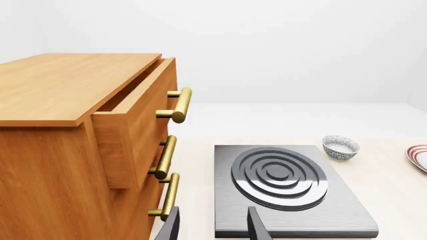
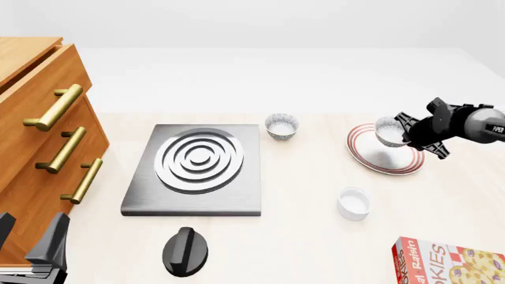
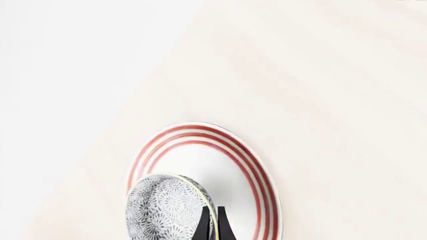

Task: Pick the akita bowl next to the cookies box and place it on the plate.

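My right gripper (image 2: 407,134) is shut on the rim of the akita bowl (image 2: 389,131), a small grey-and-white patterned bowl, and holds it over the far side of the plate (image 2: 371,161). The right wrist view shows the bowl's (image 3: 165,207) patterned inside against the red-ringed plate (image 3: 257,172), with my right gripper (image 3: 212,226) pinching its edge. Whether the bowl touches the plate is not clear. The cookies box (image 2: 450,263) lies at the near right corner. My left gripper (image 2: 30,238) stands open and empty at the near left, by the cabinet; its fingers (image 1: 257,227) show in the left wrist view.
A look-alike patterned bowl (image 2: 282,126) sits beside the far right corner of the grey stove plate (image 2: 197,168). A plain white cup (image 2: 353,203) stands near the plate. A black knob (image 2: 185,251) lies in front of the stove. A wooden drawer cabinet (image 2: 39,112) fills the left, top drawer ajar.
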You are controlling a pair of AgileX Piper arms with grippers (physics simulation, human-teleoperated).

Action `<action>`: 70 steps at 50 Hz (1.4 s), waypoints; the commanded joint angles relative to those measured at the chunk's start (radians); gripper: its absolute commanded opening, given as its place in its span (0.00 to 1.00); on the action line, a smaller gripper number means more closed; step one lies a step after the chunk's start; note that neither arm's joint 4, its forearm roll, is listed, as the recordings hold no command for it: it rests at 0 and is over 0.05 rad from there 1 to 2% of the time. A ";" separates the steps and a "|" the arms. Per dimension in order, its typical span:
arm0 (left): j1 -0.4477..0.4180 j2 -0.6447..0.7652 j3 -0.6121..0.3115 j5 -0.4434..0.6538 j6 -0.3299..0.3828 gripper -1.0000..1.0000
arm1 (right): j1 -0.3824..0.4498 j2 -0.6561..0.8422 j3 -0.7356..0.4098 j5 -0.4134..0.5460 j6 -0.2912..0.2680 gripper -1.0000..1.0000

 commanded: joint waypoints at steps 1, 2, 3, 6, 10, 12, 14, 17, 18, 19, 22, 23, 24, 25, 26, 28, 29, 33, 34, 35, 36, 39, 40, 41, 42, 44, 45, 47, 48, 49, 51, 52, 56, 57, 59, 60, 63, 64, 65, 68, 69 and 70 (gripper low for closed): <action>0.000 0.000 0.000 0.000 0.000 1.00 | -0.009 0.029 -0.026 0.001 -0.016 0.00; 0.000 0.000 0.000 0.000 0.000 1.00 | -0.006 0.034 -0.026 0.000 -0.015 0.00; 0.000 0.000 0.000 0.000 0.000 1.00 | -0.007 0.036 -0.028 0.000 -0.017 0.00; 0.000 0.000 0.000 0.000 0.000 1.00 | -0.003 0.044 -0.028 -0.004 -0.016 0.00; 0.000 0.000 0.000 0.000 0.000 1.00 | -0.002 0.057 -0.030 -0.009 -0.018 0.00; 0.000 0.000 0.000 0.000 0.000 1.00 | -0.002 0.063 -0.032 -0.008 -0.019 0.00; 0.000 0.000 0.000 0.000 0.000 1.00 | 0.000 0.070 -0.036 -0.007 -0.020 0.00; 0.000 0.000 0.000 0.000 0.000 1.00 | 0.006 0.074 -0.040 -0.007 -0.017 0.00; 0.000 0.000 0.000 0.000 0.000 1.00 | 0.006 0.074 -0.040 -0.007 -0.016 0.00; 0.000 0.000 0.000 0.000 0.000 1.00 | 0.006 0.075 -0.041 -0.006 -0.018 0.00; 0.000 0.000 0.000 0.000 0.000 1.00 | 0.003 0.076 -0.040 -0.006 -0.021 0.00; 0.000 0.000 0.000 0.000 0.000 1.00 | 0.003 0.076 -0.039 -0.008 -0.021 0.00; 0.000 0.000 0.000 0.000 0.000 1.00 | 0.003 0.076 -0.039 -0.008 -0.021 0.00; 0.000 0.000 0.000 0.000 0.000 1.00 | 0.004 0.077 -0.036 -0.011 -0.018 0.00; 0.000 0.000 0.000 0.000 0.000 1.00 | 0.003 0.079 -0.035 -0.012 -0.020 0.00; 0.000 0.000 0.000 0.000 0.000 1.00 | 0.002 0.083 -0.030 -0.015 -0.018 0.00; 0.000 0.000 0.000 0.000 0.000 1.00 | 0.001 0.085 -0.030 -0.015 -0.019 0.00; 0.000 0.000 0.000 0.000 0.000 1.00 | 0.002 0.089 -0.031 -0.017 -0.019 0.00; 0.000 0.000 0.000 0.000 0.000 1.00 | 0.001 0.090 -0.034 -0.015 -0.022 0.00; 0.000 0.000 0.000 0.000 0.000 1.00 | 0.003 0.089 -0.032 -0.017 -0.017 0.00; 0.000 0.000 0.000 0.000 0.000 1.00 | 0.003 0.089 -0.032 -0.017 -0.017 0.00; 0.000 0.000 0.000 0.000 0.000 1.00 | 0.003 0.093 -0.033 -0.015 -0.019 0.00; 0.000 0.000 0.000 0.000 0.000 1.00 | 0.003 0.093 -0.033 -0.015 -0.018 0.00; 0.000 0.000 0.000 0.000 0.000 1.00 | 0.002 0.094 -0.032 -0.014 -0.018 1.00; 0.000 0.000 0.000 0.000 0.000 1.00 | 0.003 0.096 -0.030 -0.014 -0.013 1.00; 0.000 0.000 0.000 0.000 0.000 1.00 | 0.005 0.092 -0.029 -0.017 -0.013 1.00; 0.000 0.000 0.000 0.000 0.000 1.00 | 0.007 0.090 -0.026 -0.018 -0.010 1.00; 0.000 0.000 0.000 0.000 0.000 1.00 | 0.008 0.083 -0.022 -0.018 -0.009 1.00; 0.000 0.000 0.000 0.000 0.000 1.00 | 0.008 0.080 -0.022 -0.016 -0.010 1.00; 0.000 0.000 0.000 0.000 0.000 1.00 | 0.011 0.077 -0.019 -0.017 -0.007 1.00; 0.000 0.000 0.000 0.000 0.000 1.00 | 0.010 0.065 -0.014 -0.015 -0.008 1.00; 0.000 0.000 0.000 0.000 0.000 1.00 | 0.009 0.061 -0.011 -0.014 -0.008 1.00; 0.000 0.000 0.000 0.000 0.000 1.00 | 0.009 0.039 0.013 -0.015 -0.007 1.00; 0.000 0.000 0.000 0.000 0.000 1.00 | 0.012 0.033 0.019 -0.019 -0.006 1.00; 0.000 0.000 0.000 0.000 0.000 1.00 | 0.010 0.020 0.034 -0.020 -0.008 1.00; 0.000 0.000 0.000 0.000 0.000 1.00 | 0.011 0.013 0.040 -0.023 -0.008 1.00; 0.000 0.000 0.000 0.000 0.000 1.00 | 0.010 -0.010 0.066 -0.026 -0.006 1.00; 0.000 0.000 0.000 0.000 0.000 1.00 | 0.013 -0.022 0.073 -0.027 -0.007 1.00; 0.000 0.000 0.000 0.000 0.000 1.00 | 0.010 -0.029 0.078 -0.024 -0.009 1.00; 0.000 0.000 0.000 0.000 0.000 1.00 | 0.010 -0.049 0.091 -0.023 -0.007 1.00; 0.000 0.000 0.000 0.000 0.000 1.00 | 0.009 -0.056 0.096 -0.022 -0.008 1.00; 0.000 0.000 0.000 0.000 0.000 1.00 | 0.008 -0.070 0.106 -0.024 -0.007 1.00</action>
